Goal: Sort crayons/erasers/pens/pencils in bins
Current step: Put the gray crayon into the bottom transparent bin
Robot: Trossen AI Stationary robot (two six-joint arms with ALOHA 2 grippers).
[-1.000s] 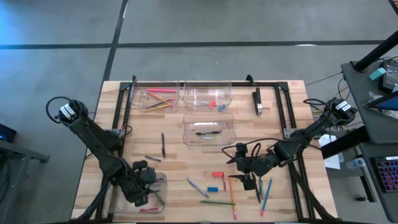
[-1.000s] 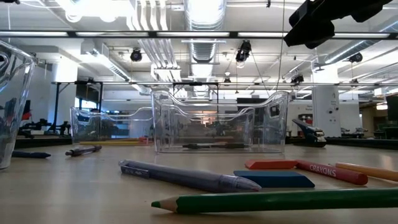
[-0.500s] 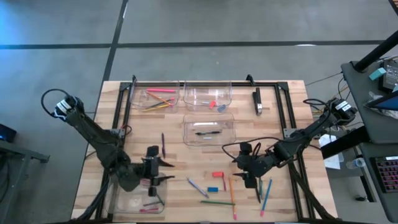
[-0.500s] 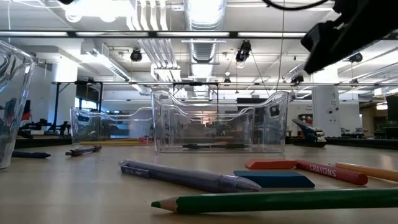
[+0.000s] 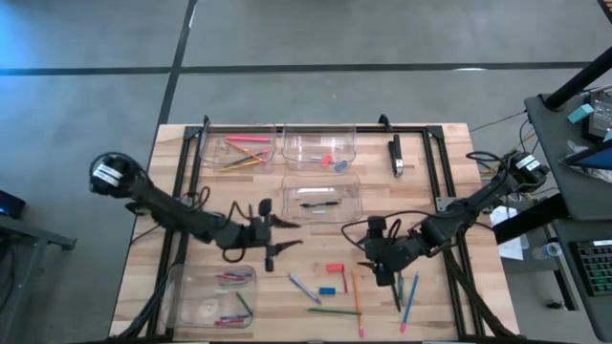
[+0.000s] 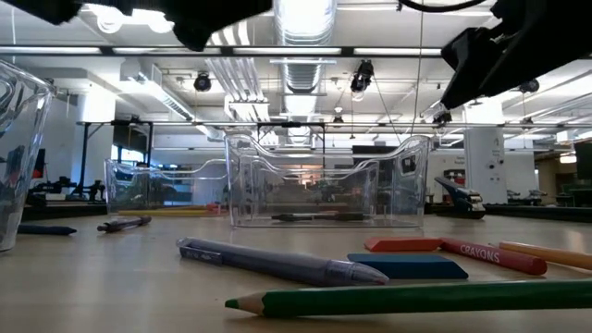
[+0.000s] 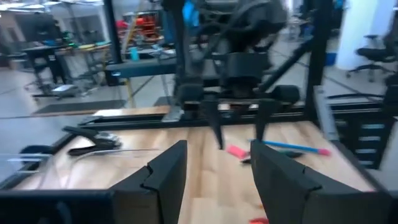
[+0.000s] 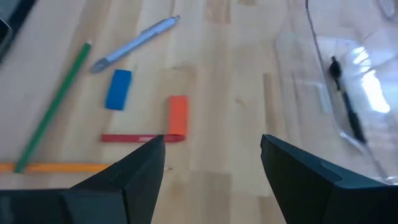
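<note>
Right now my right end effector [image 5: 381, 270], fingers spread wide and empty, hovers nearest the red eraser [image 8: 178, 116], lying just ahead with its long axis pointing away.

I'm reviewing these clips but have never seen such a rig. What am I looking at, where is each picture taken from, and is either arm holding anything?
Two dark robot arms work at a wooden table. One camera looks straight down, one sits at tabletop height, and one rides on each wrist. The left tool hangs over the table's middle, open and empty. The right tool hovers open near the red eraser and blue eraser, also empty. Pens, pencils and crayons lie loose there. Four clear bins already hold some items.
</note>
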